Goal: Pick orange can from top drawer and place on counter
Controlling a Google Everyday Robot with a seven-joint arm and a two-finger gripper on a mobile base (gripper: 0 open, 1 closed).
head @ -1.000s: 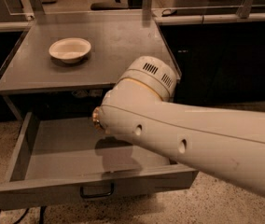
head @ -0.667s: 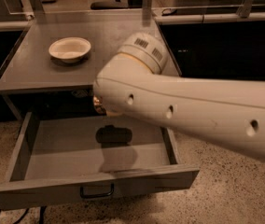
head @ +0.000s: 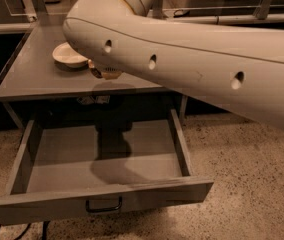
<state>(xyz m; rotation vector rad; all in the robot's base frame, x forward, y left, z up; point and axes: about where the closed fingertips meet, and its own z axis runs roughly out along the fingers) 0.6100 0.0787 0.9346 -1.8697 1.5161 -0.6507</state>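
My cream arm [head: 192, 49] crosses the upper part of the view. My gripper [head: 103, 73] sits at its end, mostly hidden under the arm, above the counter [head: 37, 81] just right of the cream bowl [head: 68, 55]. A small orange-brown and pale shape shows there, which looks like the orange can [head: 100, 72]. How it is held is hidden. The top drawer [head: 102, 156] is pulled open below the counter. The part of its floor that shows holds only the arm's shadow. Its dark handle [head: 103, 205] is at the centre of the front panel.
The open drawer sticks out toward the speckled floor [head: 242, 184]. Table legs and other benches stand behind the counter [head: 217, 19]. Dark cables [head: 12, 231] lie on the floor at the lower left.
The arm's end has risen from over the open drawer to over the counter, beside the bowl. The arm now covers more of the upper view.
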